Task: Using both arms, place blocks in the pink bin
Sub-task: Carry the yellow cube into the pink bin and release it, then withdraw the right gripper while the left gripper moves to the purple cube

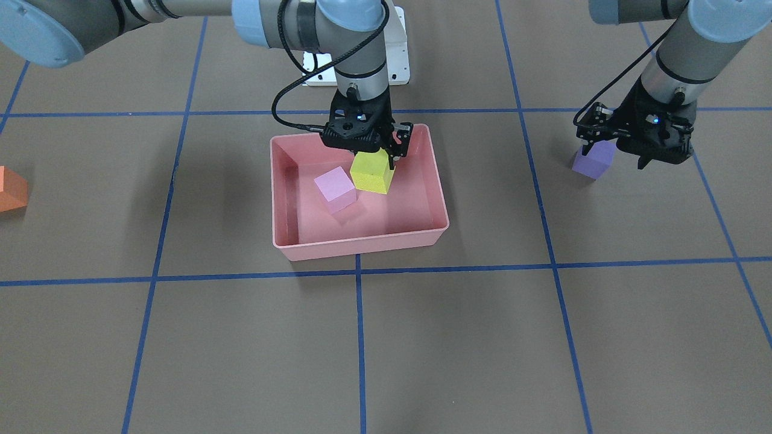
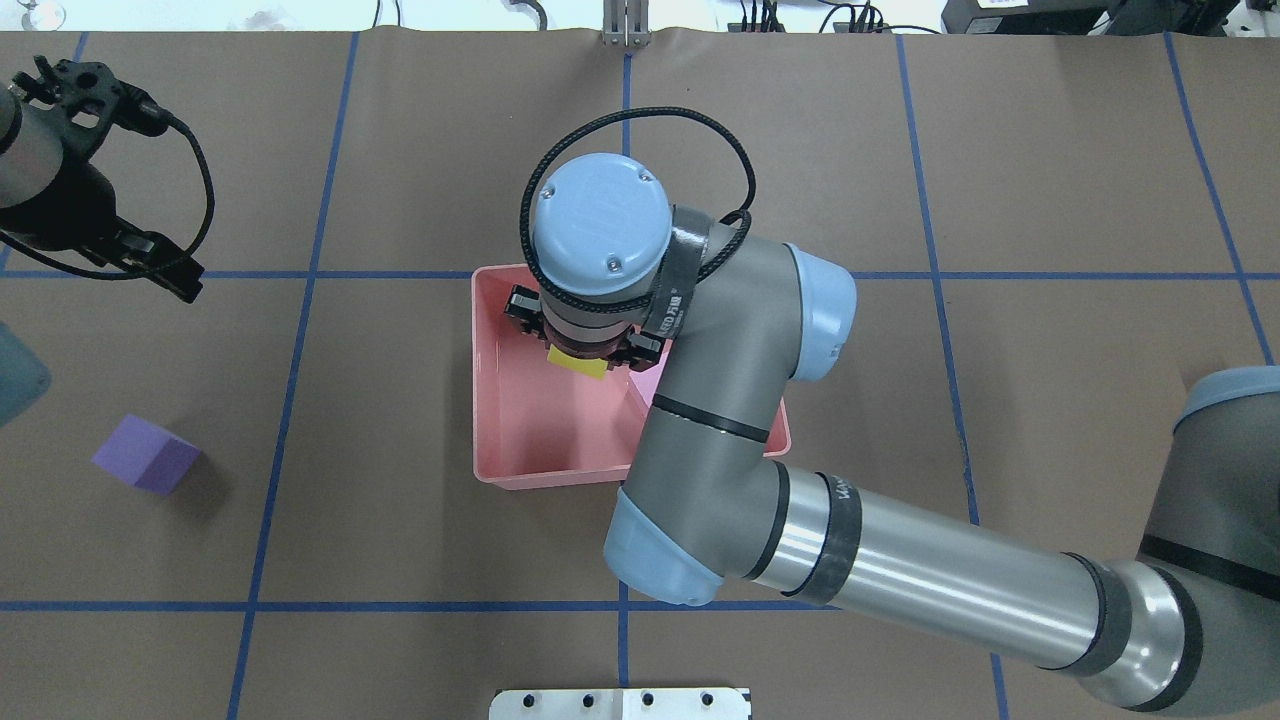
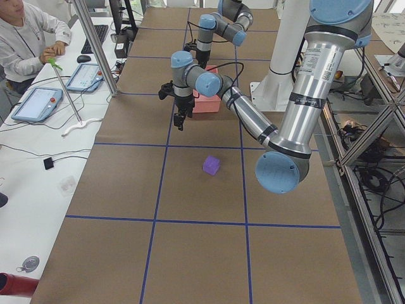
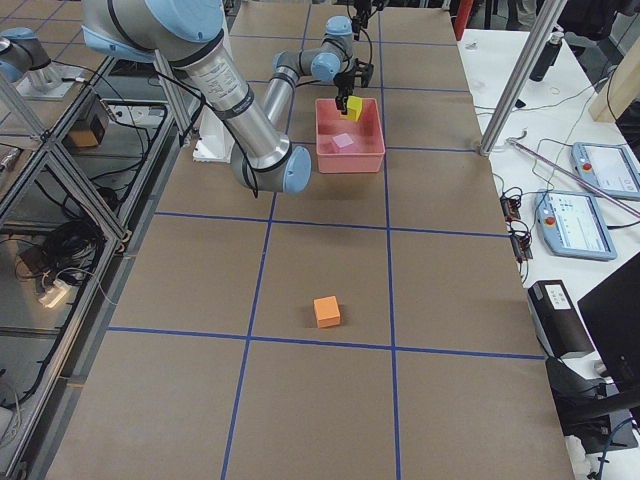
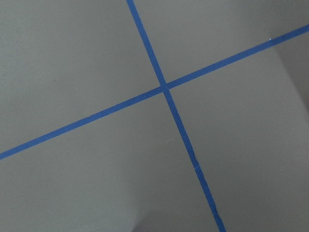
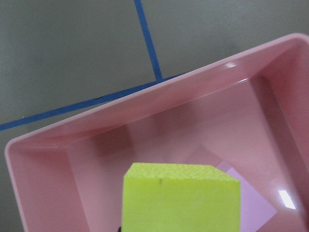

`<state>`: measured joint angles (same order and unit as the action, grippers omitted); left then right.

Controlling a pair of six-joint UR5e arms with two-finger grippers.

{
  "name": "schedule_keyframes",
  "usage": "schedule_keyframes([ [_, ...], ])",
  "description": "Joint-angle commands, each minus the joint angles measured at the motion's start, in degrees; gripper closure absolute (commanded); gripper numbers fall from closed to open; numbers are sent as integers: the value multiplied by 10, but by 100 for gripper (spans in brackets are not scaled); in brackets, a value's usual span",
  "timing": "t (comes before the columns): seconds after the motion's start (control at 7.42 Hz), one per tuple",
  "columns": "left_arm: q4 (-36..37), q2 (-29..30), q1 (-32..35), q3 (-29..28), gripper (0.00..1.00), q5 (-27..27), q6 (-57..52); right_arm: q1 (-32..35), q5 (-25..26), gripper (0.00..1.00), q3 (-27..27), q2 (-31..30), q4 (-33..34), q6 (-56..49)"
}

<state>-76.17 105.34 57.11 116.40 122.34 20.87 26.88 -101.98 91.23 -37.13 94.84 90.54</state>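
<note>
My right gripper (image 1: 374, 160) is shut on the yellow block (image 1: 372, 172) and holds it just above the pink bin (image 1: 362, 244), at its side nearer the robot. The light pink block (image 1: 335, 188) lies inside the bin. In the right wrist view the yellow block (image 6: 181, 198) hangs over the bin floor and the light pink block (image 6: 251, 203). My left gripper (image 2: 165, 270) looks open and empty, raised over the table, apart from the purple block (image 2: 145, 455). The orange block (image 4: 326, 311) lies far out on my right side.
The white pedestal base (image 1: 395, 60) stands behind the bin. Blue tape lines cross the brown table. An operator sits at a side desk with tablets (image 3: 38, 104), beyond the table's far edge. The left wrist view shows only table and tape.
</note>
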Motion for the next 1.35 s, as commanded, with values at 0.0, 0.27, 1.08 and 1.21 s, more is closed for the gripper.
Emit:
schedule_keyframes([
  [0.0,-32,-2,-1,-20,0,0,13,-17,30,1,-21,16,19,20],
  [0.27,-33,-2,-2,-15,0,-1,56,-12,29,0,22,26,76,-3],
  [1.08,-268,-179,-21,-11,0,-2,59,180,-116,0,138,-94,121,-265],
  [1.21,-288,-190,-28,-12,0,-2,59,213,-136,0,170,-145,120,-334],
])
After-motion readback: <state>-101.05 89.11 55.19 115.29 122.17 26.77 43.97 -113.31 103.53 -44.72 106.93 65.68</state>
